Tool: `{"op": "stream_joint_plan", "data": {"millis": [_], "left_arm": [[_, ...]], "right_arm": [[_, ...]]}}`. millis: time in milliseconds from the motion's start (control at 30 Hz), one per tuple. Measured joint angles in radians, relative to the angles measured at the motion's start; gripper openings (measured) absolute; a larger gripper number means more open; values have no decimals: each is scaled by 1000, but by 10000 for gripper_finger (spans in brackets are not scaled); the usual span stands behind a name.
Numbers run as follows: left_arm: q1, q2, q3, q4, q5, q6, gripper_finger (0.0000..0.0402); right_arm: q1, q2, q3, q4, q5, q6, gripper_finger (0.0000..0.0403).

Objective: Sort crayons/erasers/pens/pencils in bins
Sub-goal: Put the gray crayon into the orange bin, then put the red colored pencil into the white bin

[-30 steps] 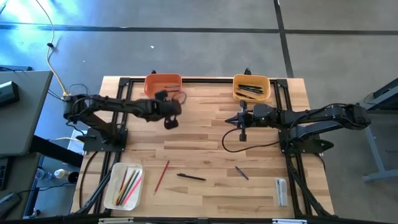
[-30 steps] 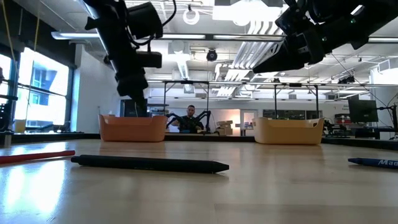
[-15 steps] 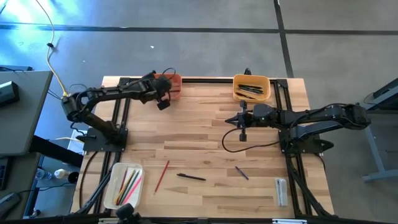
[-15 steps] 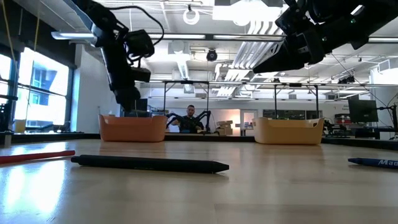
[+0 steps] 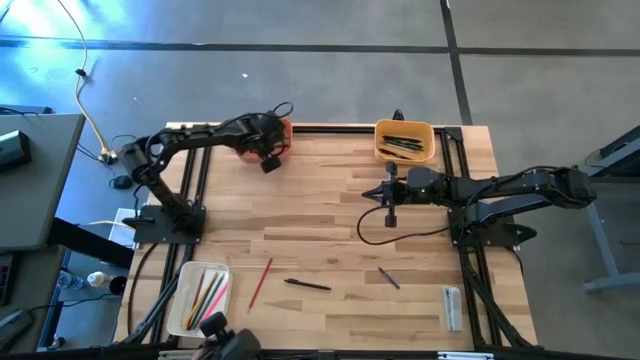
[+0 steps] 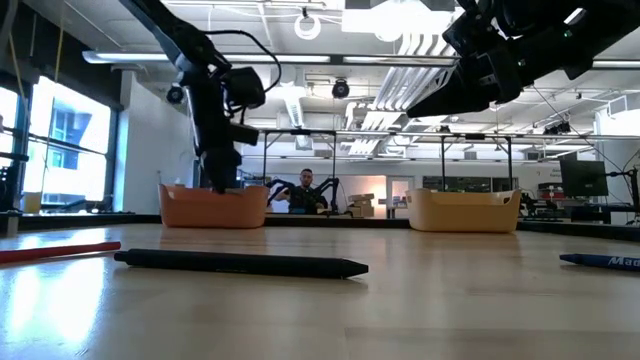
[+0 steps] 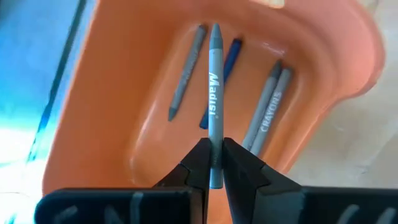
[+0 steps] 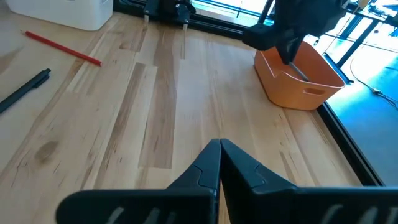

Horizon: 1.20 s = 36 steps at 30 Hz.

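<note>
My left gripper (image 5: 268, 160) hangs over the orange bin (image 7: 112, 93) at the table's far edge, shut on a grey crayon (image 7: 214, 93). Several crayons, grey and blue, lie on the bin's floor. In the low view the left gripper (image 6: 222, 178) stands just above the orange bin (image 6: 210, 208). My right gripper (image 8: 219, 149) is shut on nothing and waits above mid-table, right of centre (image 5: 372, 194). A red pencil (image 5: 260, 283), a black pen (image 5: 306, 285) and a blue crayon (image 5: 388, 278) lie flat on the near half of the table. My left gripper pinches the grey crayon between its two fingers near one end (image 7: 215, 163). The fingers slant down from above and lie along the crayon. The rest of the crayon sticks out past the fingertips, its free end (image 7: 215, 30) pointing down into the orange bin.
A yellow-orange bin (image 5: 404, 141) with dark pens stands at the far right. A white bin (image 5: 198, 297) with coloured pencils sits at the near left. A small clear block (image 5: 452, 307) lies near the right front corner. Black frame rails run along the table's edges.
My left gripper has swung toward the table's far edge with the grey crayon, from over the bare table to above the orange bin, and has tipped a little. It stays shut on the crayon.
</note>
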State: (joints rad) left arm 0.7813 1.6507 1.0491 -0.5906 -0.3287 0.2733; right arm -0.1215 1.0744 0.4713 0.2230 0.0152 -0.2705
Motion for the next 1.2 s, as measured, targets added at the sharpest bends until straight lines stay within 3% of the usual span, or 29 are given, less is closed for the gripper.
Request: {"op": "stream_joint_plan", "data": {"millis": [367, 833, 1067, 1200], "left_arm": [[2, 88, 54, -87, 4, -1, 27], [-31, 83, 90, -156, -110, -19, 86], [-140, 32, 136, -239, -109, -36, 58], [-231, -19, 137, -270, -57, -103, 30]], "right_arm": [[0, 0, 0, 0, 0, 0, 0], [0, 0, 0, 0, 0, -7, 0], [0, 0, 0, 0, 0, -11, 0], [-1, 0, 0, 0, 0, -11, 0]]}}
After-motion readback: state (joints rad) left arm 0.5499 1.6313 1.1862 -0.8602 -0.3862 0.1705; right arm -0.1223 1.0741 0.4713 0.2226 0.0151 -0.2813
